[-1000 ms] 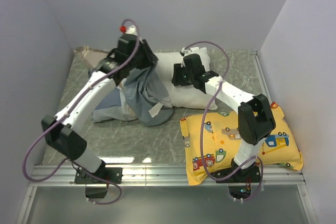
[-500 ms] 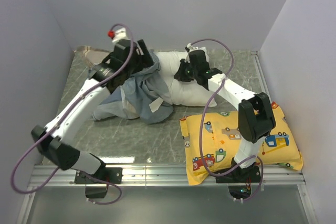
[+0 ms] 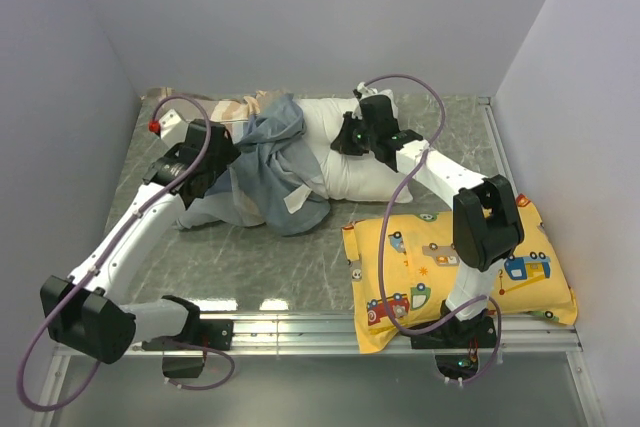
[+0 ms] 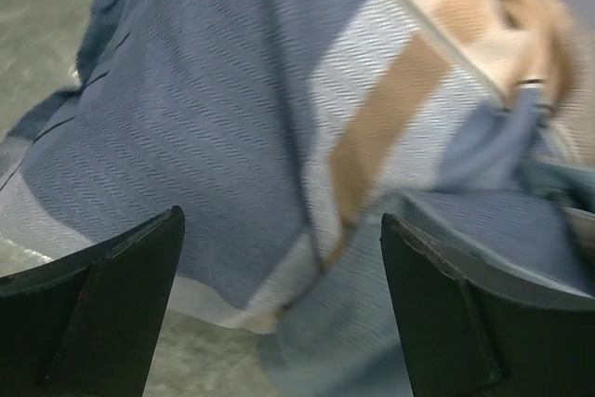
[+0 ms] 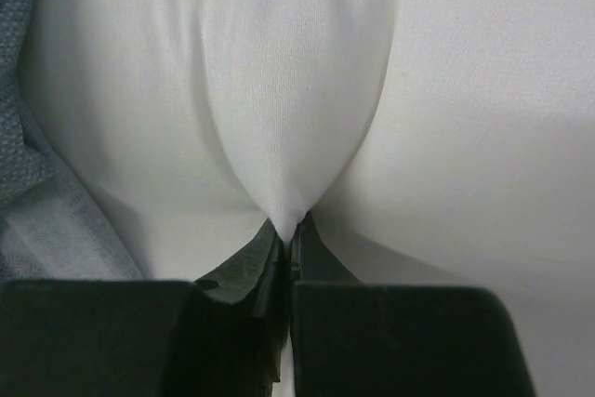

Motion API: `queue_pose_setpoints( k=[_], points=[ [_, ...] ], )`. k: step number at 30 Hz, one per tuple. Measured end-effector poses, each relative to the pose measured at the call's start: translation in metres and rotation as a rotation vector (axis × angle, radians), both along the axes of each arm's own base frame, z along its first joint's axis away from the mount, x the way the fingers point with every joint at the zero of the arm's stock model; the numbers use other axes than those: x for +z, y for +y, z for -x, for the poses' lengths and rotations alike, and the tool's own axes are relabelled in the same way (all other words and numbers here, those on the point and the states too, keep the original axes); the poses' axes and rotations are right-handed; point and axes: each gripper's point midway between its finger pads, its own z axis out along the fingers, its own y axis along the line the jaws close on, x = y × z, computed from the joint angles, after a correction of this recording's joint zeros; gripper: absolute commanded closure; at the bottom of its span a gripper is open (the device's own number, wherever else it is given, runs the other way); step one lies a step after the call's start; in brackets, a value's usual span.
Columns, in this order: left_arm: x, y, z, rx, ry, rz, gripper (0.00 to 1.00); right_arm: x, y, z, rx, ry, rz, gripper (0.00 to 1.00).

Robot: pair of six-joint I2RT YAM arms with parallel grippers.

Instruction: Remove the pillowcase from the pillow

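The striped blue and grey pillowcase point(image 3: 268, 162) lies bunched over the left end of the white pillow point(image 3: 335, 172), with beige edging showing at the back. My left gripper point(image 3: 222, 162) is held up at the cloth's left side. It is open, and the pillowcase point(image 4: 204, 109) lies beyond the fingers point(image 4: 112, 304) with nothing between them. My right gripper point(image 3: 340, 142) is on top of the pillow, shut on a pinched fold of its white cover point(image 5: 293, 90). The right wrist view shows the right gripper point(image 5: 286, 230) with its jaws pressed together and a bit of pillowcase point(image 5: 42, 183) at the left.
A yellow pillow point(image 3: 460, 267) with a cartoon-vehicle print lies at the front right, beside the right arm's base. Pale walls enclose the grey marbled table point(image 3: 260, 267) on three sides. A metal rail point(image 3: 320, 327) runs along the near edge.
My left gripper has let go of the pillowcase, opened wide and dropped leftward. The lifted cloth has slumped back down. My right gripper has closed on a fold of the pillow.
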Motion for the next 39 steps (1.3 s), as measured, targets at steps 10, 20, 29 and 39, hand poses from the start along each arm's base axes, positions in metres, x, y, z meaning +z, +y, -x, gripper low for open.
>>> queue_pose_setpoints(
  k=[10, 20, 29, 39],
  points=[
    [-0.023, 0.015, -0.038, 0.036, 0.001, 0.100, 0.40, -0.001, -0.001, 0.001, -0.002, -0.011, -0.007, 1.00],
    [-0.030, 0.017, -0.057, 0.036, 0.012, 0.115, 1.00, 0.018, -0.014, 0.015, -0.005, -0.085, 0.026, 0.28],
    [-0.019, 0.018, -0.064, 0.031, -0.002, 0.111, 1.00, 0.022, -0.007, 0.022, 0.031, -0.141, 0.164, 0.13],
    [0.016, 0.037, -0.093, 0.022, -0.045, 0.110, 0.99, 0.001, -0.009, -0.012, -0.037, -0.078, 0.217, 1.00]
  ],
)
